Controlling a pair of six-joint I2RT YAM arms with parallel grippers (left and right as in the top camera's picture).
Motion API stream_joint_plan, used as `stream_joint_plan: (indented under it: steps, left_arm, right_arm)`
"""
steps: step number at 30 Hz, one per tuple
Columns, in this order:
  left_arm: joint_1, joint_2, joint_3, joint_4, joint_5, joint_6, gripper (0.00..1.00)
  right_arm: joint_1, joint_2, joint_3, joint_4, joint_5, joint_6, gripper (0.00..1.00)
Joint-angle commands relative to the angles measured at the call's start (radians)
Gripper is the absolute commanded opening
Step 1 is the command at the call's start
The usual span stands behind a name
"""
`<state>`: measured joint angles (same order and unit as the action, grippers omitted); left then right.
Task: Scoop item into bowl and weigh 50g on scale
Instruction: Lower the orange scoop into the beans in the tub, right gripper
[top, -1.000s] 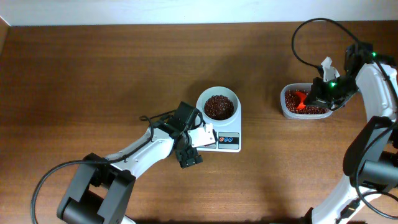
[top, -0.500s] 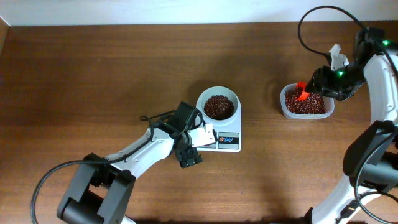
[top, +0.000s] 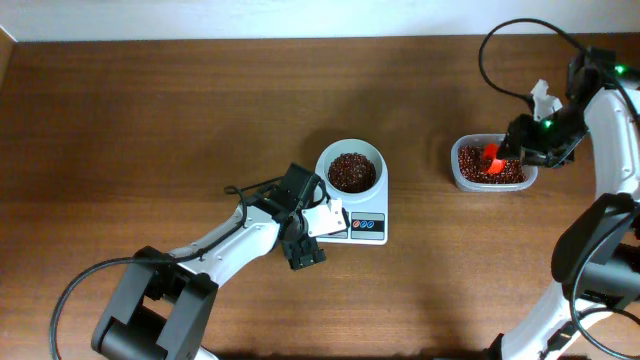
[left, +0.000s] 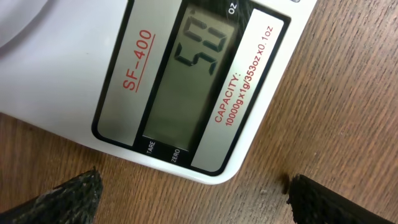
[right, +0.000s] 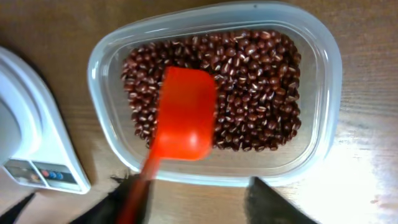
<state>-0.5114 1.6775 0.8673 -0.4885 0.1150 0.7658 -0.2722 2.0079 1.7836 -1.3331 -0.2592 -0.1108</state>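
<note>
While the overhead view shows only that the beans (top: 351, 171) fill the white bowl (top: 373, 152) standing on the scale (top: 366, 230), the left wrist view adds the scale's grey display. Its digits are turned and wholly in view, directly ahead of the left claw (left: 194, 186), whose fingers are spread wide with nothing between them. Only the right wrist view resolves single beans in the clear container (right: 326, 93) below the right claw (right: 198, 186). A red scoop (right: 185, 115) lies on them, its handle running back beside one finger; the jaws stand apart, not clamped on it. The left arm reaches low across the table (top: 150, 120) to the scale's front corner. The right arm folds inward, its claw over the container.
</note>
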Motion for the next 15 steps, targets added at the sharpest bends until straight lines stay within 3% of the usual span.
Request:
stream_joint_plan:
  steps: [1,5,9,10,13,15]
  left_arm:
    - [-0.001,0.009,-0.005,-0.002,0.000,-0.006,0.99]
    - [-0.001,0.009,-0.005,-0.002,0.000,-0.006,0.99]
    - [-0.001,0.009,-0.005,-0.002,0.000,-0.006,0.99]
    - [-0.001,0.009,-0.005,-0.002,0.000,-0.006,0.99]
    - [-0.001,0.009,-0.005,-0.002,0.000,-0.006,0.99]
    - [-0.001,0.009,-0.005,-0.002,0.000,-0.006,0.99]
  right_arm:
    - [0.004,-0.003,-0.021,0.024,0.002,-0.003,0.73]
    - [0.003,-0.003,-0.021,0.032,-0.001,-0.004,0.96]
    - [0.003,-0.003,-0.021,0.028,0.003,-0.004,1.00]
    - [0.003,-0.003,-0.021,0.027,0.003,-0.004,0.93]
    - [0.003,-0.003,-0.021,0.024,0.002,-0.004,0.47]
    - [0.003,-0.003,-0.021,0.024,0.002,-0.004,0.28]
